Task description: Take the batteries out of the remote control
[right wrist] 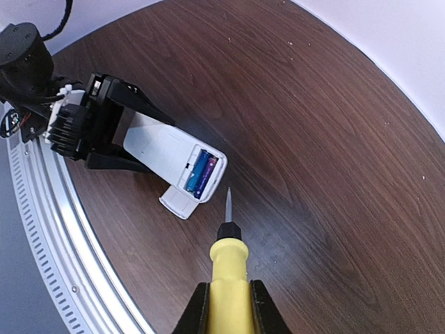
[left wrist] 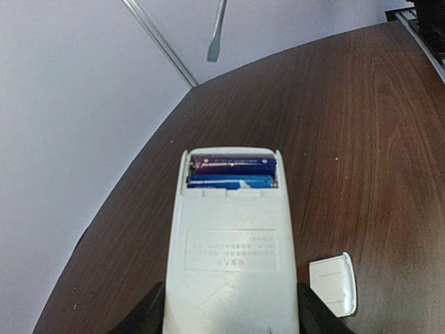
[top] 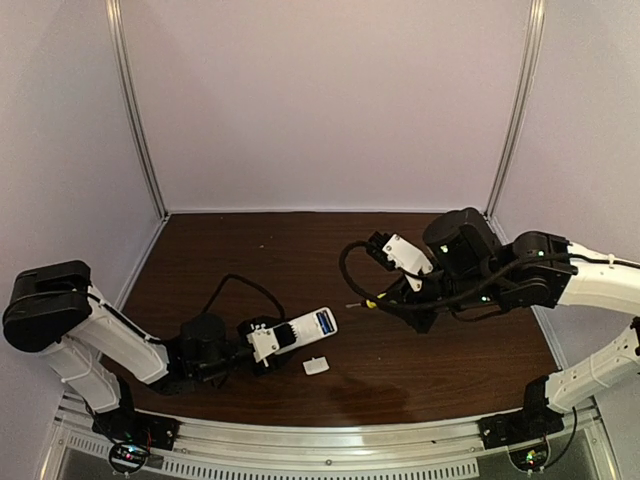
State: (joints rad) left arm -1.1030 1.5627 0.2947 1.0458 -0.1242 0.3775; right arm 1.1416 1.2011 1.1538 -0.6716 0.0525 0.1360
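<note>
Left pincer [left wrist: 229,316], jaws part-way apart and clamped across the closed end of the remote control [left wrist: 229,236], one finger on each long side; the grip steadies the slab and turns its back face upward, so that the uncovered compartment at the free end is exposed. The batteries [left wrist: 233,172], one purple cylinder and one blue, lie side by side across that compartment, neither yet removed. The remote control sits close to the near edge of the counter [top: 300,250], left of centre, its open end directed toward the middle; it is held raised above the wood. The small white battery cover [left wrist: 334,282] lies flat just beside it, on the near-edge side, out of the working path. Right pincer [right wrist: 229,313], jaws closed tight on the yellow handle of a screwdriver [right wrist: 228,271], blade aimed at the compartment but apart from it, presumably to serve as a prying tool. Between blade tip and batteries the wood is bare, and the far and right portions of the counter give wide room; the side walls and the metal rail along the near edge bound movement.
</note>
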